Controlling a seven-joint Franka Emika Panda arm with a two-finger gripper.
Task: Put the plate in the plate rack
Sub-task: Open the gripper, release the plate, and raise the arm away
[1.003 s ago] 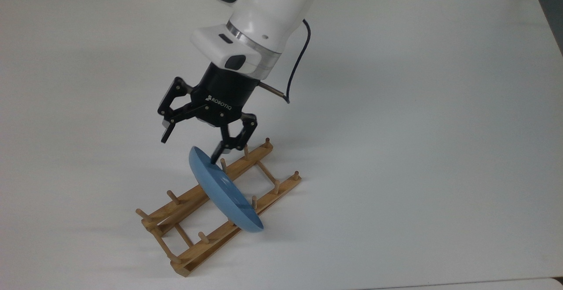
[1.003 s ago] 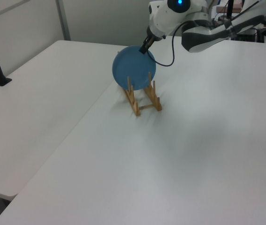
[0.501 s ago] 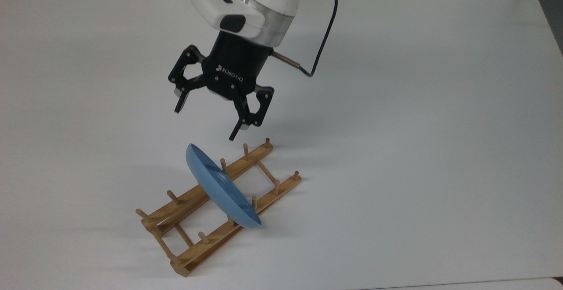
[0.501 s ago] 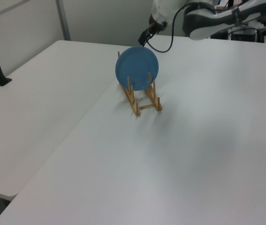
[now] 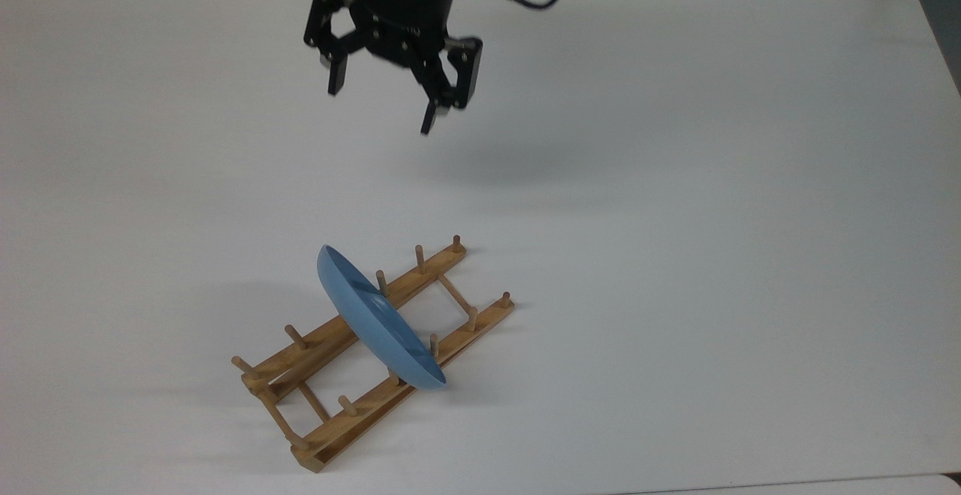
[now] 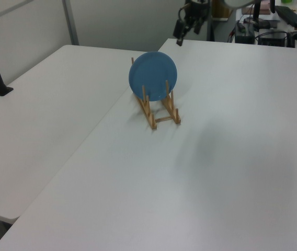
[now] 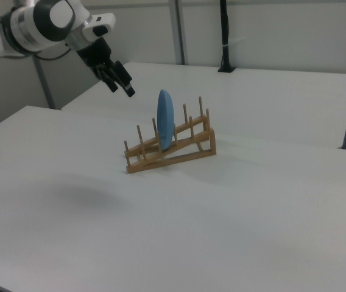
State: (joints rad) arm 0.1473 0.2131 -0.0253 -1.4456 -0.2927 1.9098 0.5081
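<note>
Upright on edge in the plate rack: the plate, slotted between pegs roughly midway along the two wooden rails, leaning slightly. Seen in the left view as a full blue disc rising well above the rack; seen in the right view nearly edge-on, with pegs of the rack on either side. Touched by nothing but the rack. Rack lay diagonally on the white surface, running from the top view's lower left toward the middle, its far end raised in the right view so that the rails sloped upward.

Well apart from the plate and above it, toward the top view's upper edge: the pincer, black, fingers spread wide with nothing between them, pointing down at the surface. Faint shadow under it on the surface. Found in the left view beyond the plate near the surface's far edge, and at the right view's upper left, carried on the white arm
</note>
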